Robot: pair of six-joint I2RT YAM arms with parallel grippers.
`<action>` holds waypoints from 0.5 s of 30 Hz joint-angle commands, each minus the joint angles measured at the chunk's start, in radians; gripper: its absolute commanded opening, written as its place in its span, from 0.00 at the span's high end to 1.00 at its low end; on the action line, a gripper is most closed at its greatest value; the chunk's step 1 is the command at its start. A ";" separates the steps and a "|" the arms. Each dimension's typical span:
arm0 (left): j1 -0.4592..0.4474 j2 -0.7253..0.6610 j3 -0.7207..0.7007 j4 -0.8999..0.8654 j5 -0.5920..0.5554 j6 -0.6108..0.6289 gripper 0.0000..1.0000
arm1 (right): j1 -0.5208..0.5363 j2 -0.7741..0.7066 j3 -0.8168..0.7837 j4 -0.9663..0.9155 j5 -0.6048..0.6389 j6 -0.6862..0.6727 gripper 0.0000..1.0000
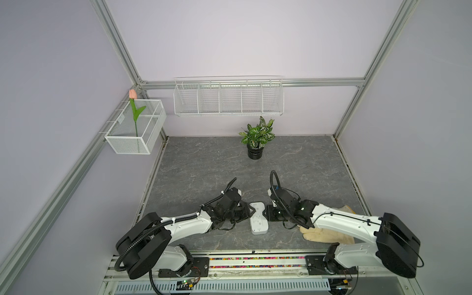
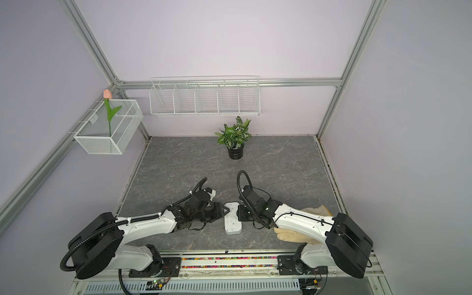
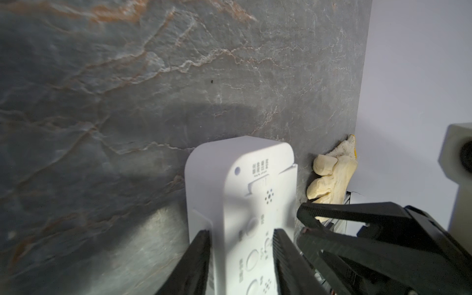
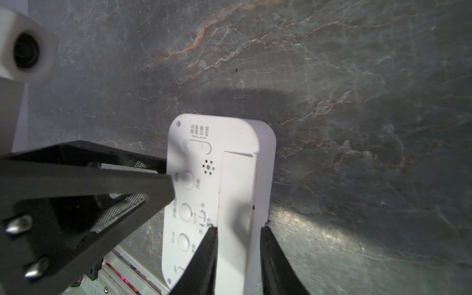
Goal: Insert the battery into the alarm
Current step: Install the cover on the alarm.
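The white alarm [image 1: 258, 218] [image 2: 232, 218] lies back-up on the grey table, its buttons and small holes showing in the left wrist view [image 3: 242, 184] and the right wrist view [image 4: 229, 143]. My left gripper [image 1: 249, 213] [image 3: 240, 232] grips the alarm's left long side, one finger on the back and one at the outer edge. From the other side, my right gripper [image 1: 267, 214] [image 4: 238, 227] is about to close on the right long side, its fingers either side of the flat panel strip there. The battery is out of view.
A cream work glove [image 1: 324, 235] [image 3: 332, 171] lies under my right forearm at the table's right. A potted plant [image 1: 256, 143] stands at the back. Wire baskets [image 1: 228, 97] [image 1: 135, 127] hang on the walls. The table's front rail [image 1: 255, 260] runs in front of the alarm.
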 commanded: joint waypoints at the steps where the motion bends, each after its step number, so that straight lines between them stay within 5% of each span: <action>1: -0.011 0.019 -0.016 0.025 0.011 -0.010 0.57 | 0.009 0.022 -0.023 0.005 0.000 -0.008 0.73; 7: -0.014 0.034 -0.022 0.024 0.008 -0.010 0.57 | 0.010 0.026 -0.038 -0.013 0.011 -0.010 0.83; 15: -0.014 0.046 -0.024 0.011 0.003 -0.010 0.57 | 0.009 -0.017 -0.078 -0.018 0.027 -0.004 0.84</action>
